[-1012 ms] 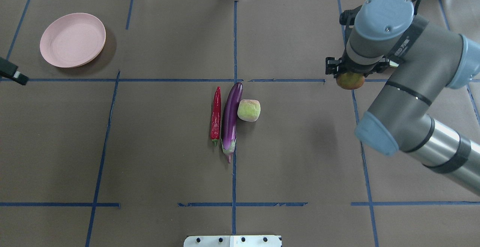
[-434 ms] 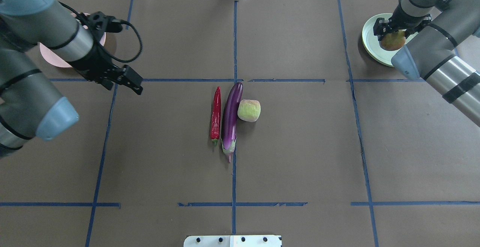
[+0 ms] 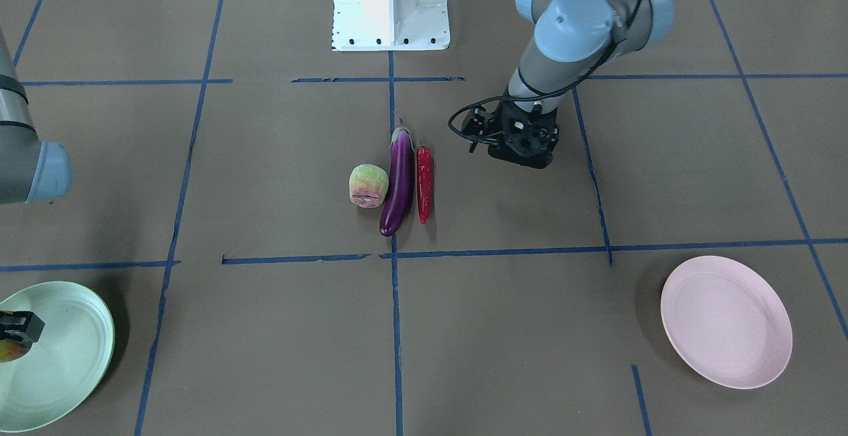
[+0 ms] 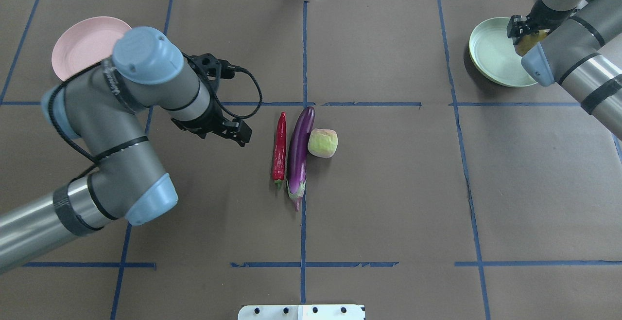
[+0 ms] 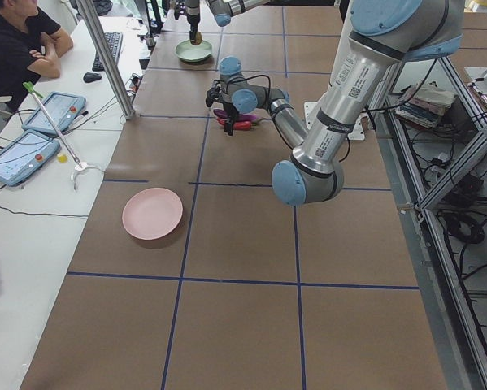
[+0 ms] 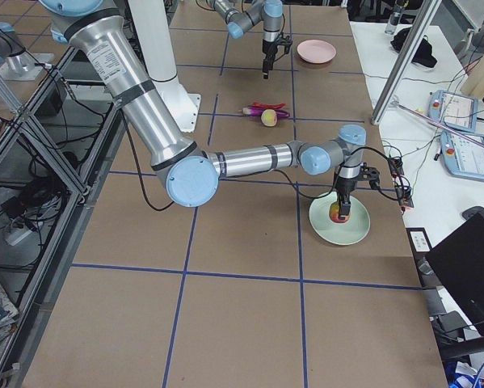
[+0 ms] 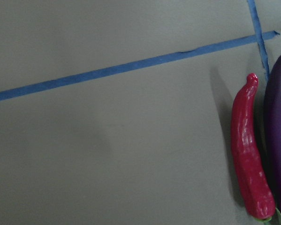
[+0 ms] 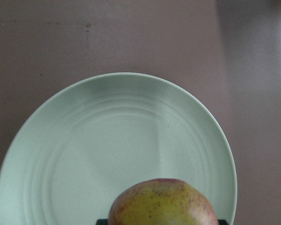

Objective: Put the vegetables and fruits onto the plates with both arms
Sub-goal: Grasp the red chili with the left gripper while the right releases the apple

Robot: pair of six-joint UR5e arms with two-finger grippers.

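Note:
The red chili pepper (image 4: 279, 147), the purple eggplant (image 4: 298, 152) and the pale green-pink fruit (image 4: 322, 142) lie side by side at the table's middle. My left gripper (image 4: 238, 134) hangs just left of the chili, open and empty; its wrist view shows the chili (image 7: 249, 161) and the eggplant's edge (image 7: 280, 140). My right gripper (image 4: 527, 32) is shut on the yellow-green and red round fruit (image 8: 163, 204) over the mint green plate (image 4: 491, 55), toward its right side. The pink plate (image 4: 80, 43) is empty, far left, partly hidden by my left arm.
Blue tape lines cross the brown table cover. The white robot base (image 3: 389, 5) stands at the near edge. Operators' tablets and a desk (image 5: 32, 130) line the far side, with a person seated there.
My left arm has swung in from the left edge to just beside the chili. My right arm has carried the round fruit from mid-right to over the mint plate.

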